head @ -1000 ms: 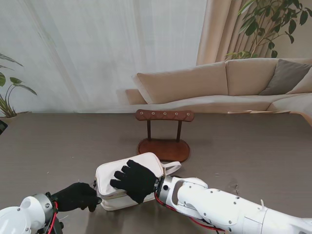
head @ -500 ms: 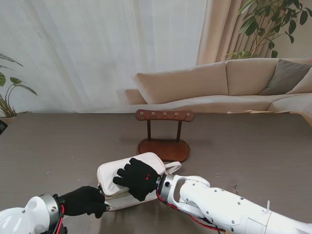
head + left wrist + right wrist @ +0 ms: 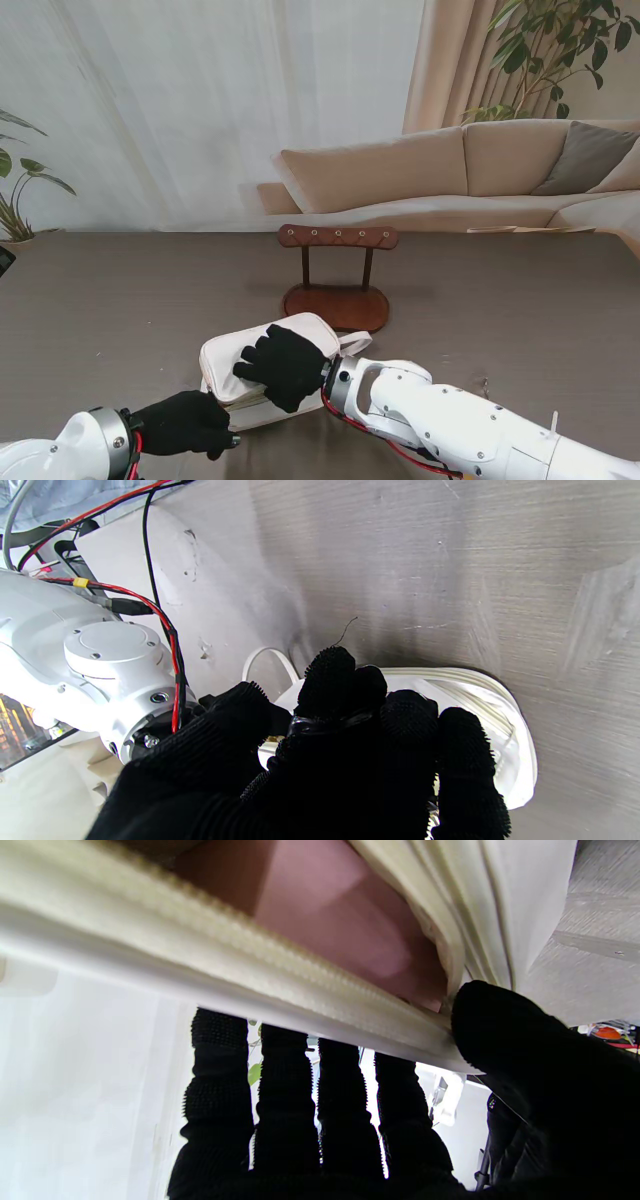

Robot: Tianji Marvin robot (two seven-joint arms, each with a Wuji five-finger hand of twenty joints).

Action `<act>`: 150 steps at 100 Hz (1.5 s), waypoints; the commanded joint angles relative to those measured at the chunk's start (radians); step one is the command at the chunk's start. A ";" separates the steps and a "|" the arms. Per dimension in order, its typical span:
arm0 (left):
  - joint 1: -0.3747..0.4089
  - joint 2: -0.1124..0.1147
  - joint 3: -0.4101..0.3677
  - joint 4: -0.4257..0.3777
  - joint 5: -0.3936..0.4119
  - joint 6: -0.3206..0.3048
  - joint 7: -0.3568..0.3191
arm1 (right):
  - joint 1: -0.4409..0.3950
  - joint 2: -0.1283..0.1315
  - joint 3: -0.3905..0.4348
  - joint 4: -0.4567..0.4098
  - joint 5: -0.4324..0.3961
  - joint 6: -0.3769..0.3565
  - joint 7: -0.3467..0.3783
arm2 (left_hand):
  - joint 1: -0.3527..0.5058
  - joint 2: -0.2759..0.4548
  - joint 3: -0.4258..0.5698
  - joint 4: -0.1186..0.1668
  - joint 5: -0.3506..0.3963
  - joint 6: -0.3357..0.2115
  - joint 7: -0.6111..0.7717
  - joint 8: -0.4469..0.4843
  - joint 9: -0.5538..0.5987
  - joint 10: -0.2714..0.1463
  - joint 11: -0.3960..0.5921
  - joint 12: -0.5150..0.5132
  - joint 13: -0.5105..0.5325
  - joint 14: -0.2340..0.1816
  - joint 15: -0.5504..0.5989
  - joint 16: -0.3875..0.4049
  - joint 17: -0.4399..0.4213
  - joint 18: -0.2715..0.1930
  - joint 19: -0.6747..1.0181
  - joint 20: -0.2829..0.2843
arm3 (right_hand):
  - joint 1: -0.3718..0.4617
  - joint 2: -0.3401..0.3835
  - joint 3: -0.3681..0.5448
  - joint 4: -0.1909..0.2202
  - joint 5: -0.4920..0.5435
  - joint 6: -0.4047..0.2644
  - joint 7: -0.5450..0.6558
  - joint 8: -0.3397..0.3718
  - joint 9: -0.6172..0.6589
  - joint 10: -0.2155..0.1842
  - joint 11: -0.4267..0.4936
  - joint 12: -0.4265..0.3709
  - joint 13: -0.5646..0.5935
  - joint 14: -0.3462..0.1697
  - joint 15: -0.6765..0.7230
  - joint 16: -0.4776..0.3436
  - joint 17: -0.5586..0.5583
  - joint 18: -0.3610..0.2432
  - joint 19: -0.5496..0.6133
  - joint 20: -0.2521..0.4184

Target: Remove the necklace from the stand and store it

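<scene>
Both our hands work on the white pouch (image 3: pixel 262 372); the wooden stand (image 3: pixel 336 272) is bare.

Our right hand (image 3: pixel 283 365) lies over the top of the pouch, with four fingers (image 3: pixel 287 1100) spread on its outer side and the thumb pressed at the zipper edge — so it grips the upper flap, and the right wrist view shows a pink lining through the gap. Our left hand (image 3: pixel 188 424) is at the near left corner of the pouch, fingers (image 3: pixel 330 680) bunched together at the zipper line; we cannot tell if they pinch the zipper pull or only touch the fabric. The pouch rests on the grey worktop (image 3: pixel 520 310), nearer to us than the stand. The necklace itself we cannot see in any view — no chain hangs from the stand's bar.
</scene>
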 commanded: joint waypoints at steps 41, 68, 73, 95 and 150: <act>-0.003 0.000 0.066 -0.028 -0.009 -0.017 -0.018 | -0.044 0.005 0.012 0.045 0.027 -0.030 0.077 | -0.020 0.012 -0.009 0.014 0.055 -0.080 0.031 0.002 0.083 -0.024 0.019 -0.017 0.062 0.022 0.027 0.001 0.029 -0.010 0.069 -0.009 | -0.024 0.031 0.080 -0.025 0.082 0.005 0.033 0.012 0.058 -0.047 0.020 0.007 0.106 -0.073 0.058 0.031 -0.302 -0.026 0.035 -0.036; 0.001 0.002 0.089 -0.048 0.001 -0.023 -0.019 | -0.054 0.005 0.025 0.039 0.039 -0.041 0.101 | -0.023 0.011 -0.008 0.014 0.056 -0.080 0.029 0.001 0.088 -0.022 0.020 -0.017 0.070 0.025 0.029 -0.001 0.035 -0.007 0.072 -0.010 | -0.024 0.037 0.082 -0.025 0.082 0.005 0.033 0.012 0.056 -0.045 0.021 0.007 0.109 -0.079 0.060 0.033 -0.295 -0.034 0.037 -0.035; 0.001 0.002 0.092 -0.052 0.003 -0.025 -0.018 | -0.056 0.005 0.028 0.039 0.042 -0.043 0.106 | -0.024 0.012 -0.007 0.015 0.057 -0.080 0.029 0.001 0.089 -0.023 0.020 -0.018 0.070 0.025 0.028 -0.001 0.036 -0.006 0.073 -0.010 | -0.025 0.039 0.081 -0.025 0.082 0.006 0.033 0.012 0.056 -0.045 0.021 0.007 0.109 -0.078 0.060 0.033 -0.295 -0.033 0.036 -0.035; -0.023 0.000 0.122 -0.029 -0.006 -0.042 0.003 | -0.056 -0.002 0.027 0.047 0.059 -0.049 0.110 | -0.024 0.009 -0.005 0.014 0.059 -0.084 0.023 -0.004 0.091 -0.024 0.016 -0.022 0.074 0.025 0.031 -0.002 0.042 -0.005 0.075 -0.013 | -0.028 0.045 0.079 -0.025 0.082 0.007 0.032 0.012 0.055 -0.045 0.022 0.008 0.111 -0.081 0.060 0.034 -0.291 -0.038 0.037 -0.033; -0.139 -0.015 0.242 0.098 -0.033 -0.092 0.119 | -0.073 -0.023 0.045 0.071 0.122 -0.079 0.126 | -0.008 0.001 -0.011 0.008 0.058 -0.076 0.006 -0.023 0.085 -0.014 0.001 -0.036 0.076 0.054 -0.014 -0.026 0.036 0.008 0.071 -0.017 | -0.027 0.054 0.080 -0.024 0.088 0.012 0.034 0.012 0.058 -0.039 0.027 0.009 0.123 -0.091 0.072 0.038 -0.272 -0.054 0.052 -0.021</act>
